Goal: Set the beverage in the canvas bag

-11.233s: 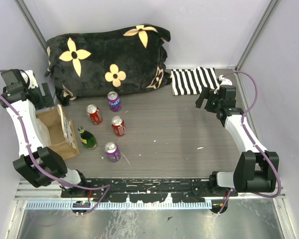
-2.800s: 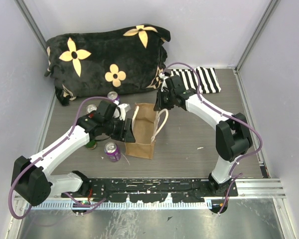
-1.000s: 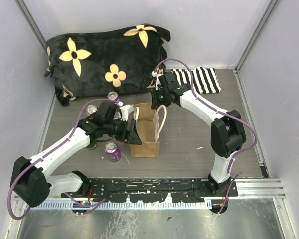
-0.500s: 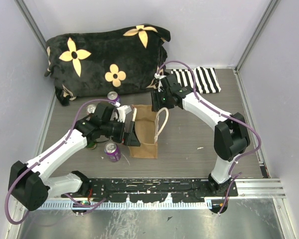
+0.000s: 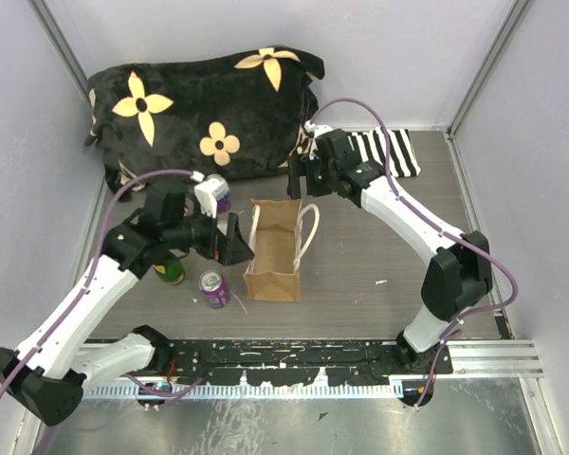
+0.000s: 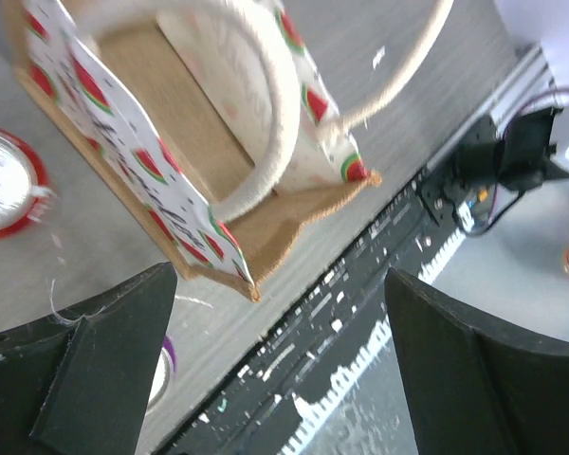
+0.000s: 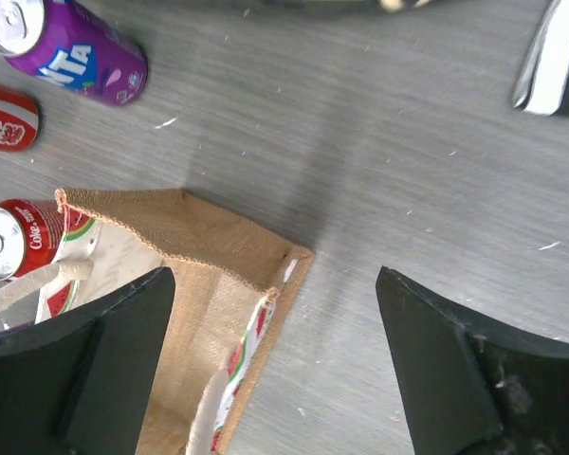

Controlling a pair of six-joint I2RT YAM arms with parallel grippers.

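The tan canvas bag [image 5: 275,251] stands upright and open at the table's middle, its cream handles hanging over the rim. In the left wrist view it [image 6: 204,142] shows a watermelon-print outer side and nothing inside. My left gripper [image 5: 234,240] is open and empty, just left of the bag and apart from it. My right gripper [image 5: 299,177] is open and empty, above the bag's far edge [image 7: 204,251]. The beverages are a purple can [image 5: 213,288], a green bottle [image 5: 169,271], a purple Fanta can [image 7: 71,52] and two red cans [image 7: 24,242].
A black flowered blanket [image 5: 204,104] fills the back left. A black-and-white striped cloth [image 5: 384,152] lies at the back right. The drinks cluster left of the bag, partly under my left arm. Bare grey table lies right of the bag.
Both grippers have let go of the bag and drawn away, the left one to the left and upward, the right one toward the back. The bag now stands on its own.
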